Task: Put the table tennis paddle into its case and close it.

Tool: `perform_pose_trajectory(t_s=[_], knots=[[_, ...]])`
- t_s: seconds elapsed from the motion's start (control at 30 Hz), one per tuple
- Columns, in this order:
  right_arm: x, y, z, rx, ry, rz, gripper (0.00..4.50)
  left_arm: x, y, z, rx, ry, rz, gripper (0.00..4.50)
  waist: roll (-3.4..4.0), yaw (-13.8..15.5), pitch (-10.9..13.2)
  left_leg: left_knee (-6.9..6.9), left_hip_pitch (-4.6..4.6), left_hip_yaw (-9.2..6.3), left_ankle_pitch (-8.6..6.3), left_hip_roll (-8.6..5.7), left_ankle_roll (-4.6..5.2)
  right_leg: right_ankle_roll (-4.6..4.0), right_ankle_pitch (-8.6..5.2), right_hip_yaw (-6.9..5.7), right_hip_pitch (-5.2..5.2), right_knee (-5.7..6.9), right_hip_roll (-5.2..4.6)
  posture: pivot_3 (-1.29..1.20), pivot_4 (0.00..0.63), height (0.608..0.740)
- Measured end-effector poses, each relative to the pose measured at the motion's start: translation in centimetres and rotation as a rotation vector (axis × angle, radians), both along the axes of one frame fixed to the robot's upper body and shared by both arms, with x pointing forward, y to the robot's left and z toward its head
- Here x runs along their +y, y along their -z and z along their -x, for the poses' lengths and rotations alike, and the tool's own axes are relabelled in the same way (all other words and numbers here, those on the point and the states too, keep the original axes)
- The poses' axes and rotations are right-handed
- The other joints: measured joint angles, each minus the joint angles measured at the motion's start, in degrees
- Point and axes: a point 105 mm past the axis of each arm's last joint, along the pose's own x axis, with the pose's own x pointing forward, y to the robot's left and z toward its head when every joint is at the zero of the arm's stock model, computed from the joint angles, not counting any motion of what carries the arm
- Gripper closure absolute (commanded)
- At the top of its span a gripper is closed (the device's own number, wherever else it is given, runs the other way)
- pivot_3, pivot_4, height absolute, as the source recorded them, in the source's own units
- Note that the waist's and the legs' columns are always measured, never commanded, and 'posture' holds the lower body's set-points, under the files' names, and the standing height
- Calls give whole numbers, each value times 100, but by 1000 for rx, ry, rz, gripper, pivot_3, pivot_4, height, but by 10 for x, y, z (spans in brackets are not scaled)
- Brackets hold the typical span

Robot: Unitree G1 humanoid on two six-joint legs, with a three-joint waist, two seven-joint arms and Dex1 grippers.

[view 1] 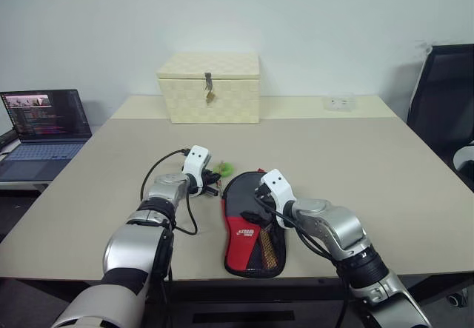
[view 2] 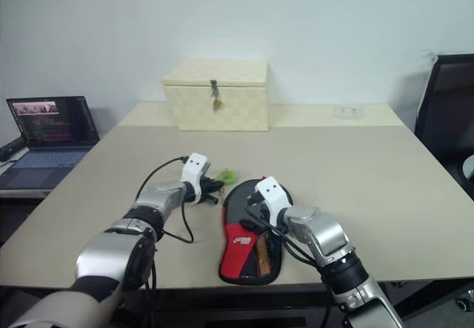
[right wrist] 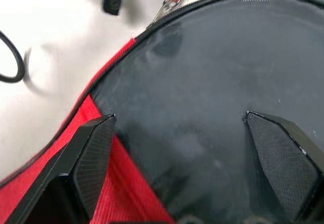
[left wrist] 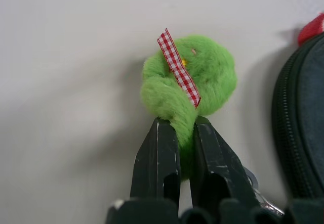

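Observation:
The case [view 1: 244, 233], black with a red panel and a mesh pocket, lies flat near the table's front edge with its round end pointing away from me. The table tennis paddle is hidden. A fluffy green charm [left wrist: 202, 72] with a red checked ribbon lies on the table just left of the case's round end [left wrist: 304, 133]. My left gripper [left wrist: 177, 125] is shut on the charm's tail. My right gripper [right wrist: 179, 118] hovers open over the case's black round part [right wrist: 212, 72], fingers spread wide with nothing between them. A metal zip pull [right wrist: 169, 1] shows at the case's rim.
A cream woven box [view 1: 209, 87] with a metal latch stands at the back of the table. An open laptop [view 1: 44, 128] sits on a lower surface to the left. A black chair [view 1: 448, 98] stands at the right. A black cable [view 1: 159, 169] loops beside my left wrist.

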Motion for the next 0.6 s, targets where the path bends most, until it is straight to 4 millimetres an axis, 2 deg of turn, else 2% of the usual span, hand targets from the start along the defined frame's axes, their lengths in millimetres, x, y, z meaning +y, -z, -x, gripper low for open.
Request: perform_pose_trajectory(t_s=[0.17, 0.33, 0.6], knots=[[-1, 3, 9, -1, -4, 14, 0, -33, -19, -9, -101, 57, -136, 4486, -3, 43, -2, 2, -3, 2, 0, -5, 0, 1, 0, 0, 0, -3, 0, 0, 150, 740], [-2, 11, 32, 5, -30, 42, 0, -67, -40, -15, -228, 142, -336, 4486, -6, 45, -5, 0, -4, 2, 0, -13, 0, 3, -1, 0, 1, -5, 0, 0, 150, 740], [-7, 16, 57, 16, -25, 60, 0, -95, -42, -13, -349, 253, -577, 4486, -12, 49, -9, 0, -3, 1, 0, -14, 0, 10, -6, 0, 3, -7, 2, 0, 150, 740]])
